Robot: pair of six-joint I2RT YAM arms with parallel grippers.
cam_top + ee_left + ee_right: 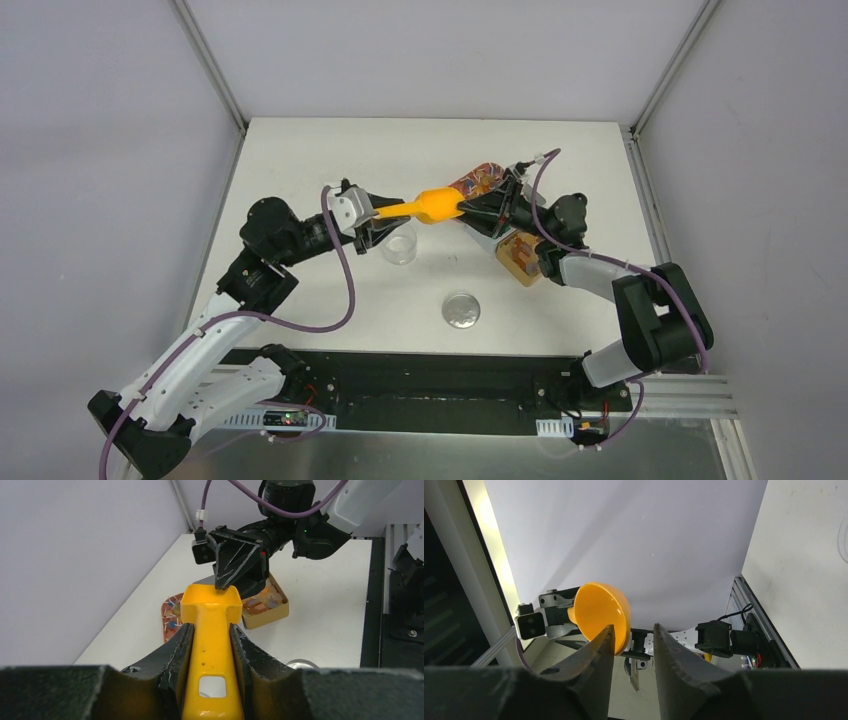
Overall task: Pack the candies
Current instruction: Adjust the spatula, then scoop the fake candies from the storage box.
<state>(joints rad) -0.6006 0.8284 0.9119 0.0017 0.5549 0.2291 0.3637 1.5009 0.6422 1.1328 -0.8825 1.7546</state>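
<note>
The candies [265, 601] lie in a small tan box [519, 262] and a reddish one at the right of the table, partly hidden by my right arm in the top view. An orange scoop [438, 205] hangs level above the table. My left gripper [211, 628] is shut on the scoop's handle [210, 650], also seen from above [384, 212]. My right gripper [634, 630] stands open, its jaws apart with nothing between them. One of its fingertips [608, 632] sits at the rim of the scoop's bowl [596, 607]. From the left wrist that right gripper [227, 580] points down onto the bowl's far rim.
A clear cup [399, 246] stands just below the scoop's handle. A round silver lid [461, 311] lies nearer the front. A reddish box of colourful candies lies behind the right gripper, also seen at the table's left edge [171, 614].
</note>
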